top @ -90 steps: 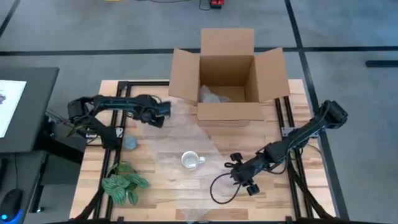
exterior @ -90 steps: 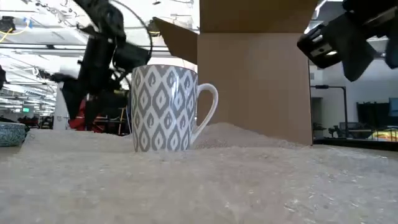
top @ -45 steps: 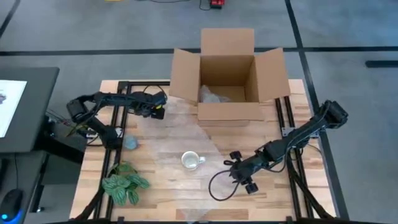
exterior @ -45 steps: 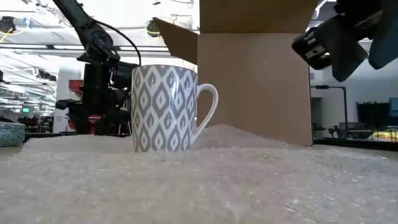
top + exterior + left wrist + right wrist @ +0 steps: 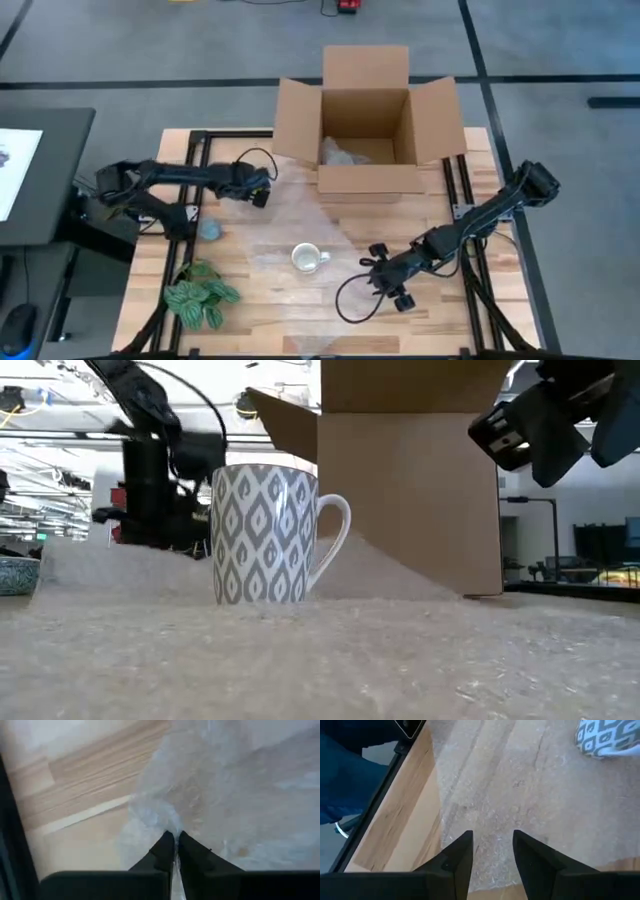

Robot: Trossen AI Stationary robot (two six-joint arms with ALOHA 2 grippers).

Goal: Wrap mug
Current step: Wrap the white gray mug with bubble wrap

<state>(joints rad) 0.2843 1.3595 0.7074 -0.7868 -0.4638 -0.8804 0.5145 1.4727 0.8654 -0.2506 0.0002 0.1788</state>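
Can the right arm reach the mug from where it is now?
Probably yes. The right end effector hovers open over the bubble wrap beside the mug, and nothing stands between them.

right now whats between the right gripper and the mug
In the high view, only flat bubble wrap lies between the right gripper and the mug; the right wrist view shows the same bare stretch of wrap.

You only get a cropped corner of the grey-and-white patterned ceramic mug (image 5: 609, 741) in the right wrist view. The open brown cardboard box (image 5: 410, 480) runs off the low view's top. Box contents unclear.
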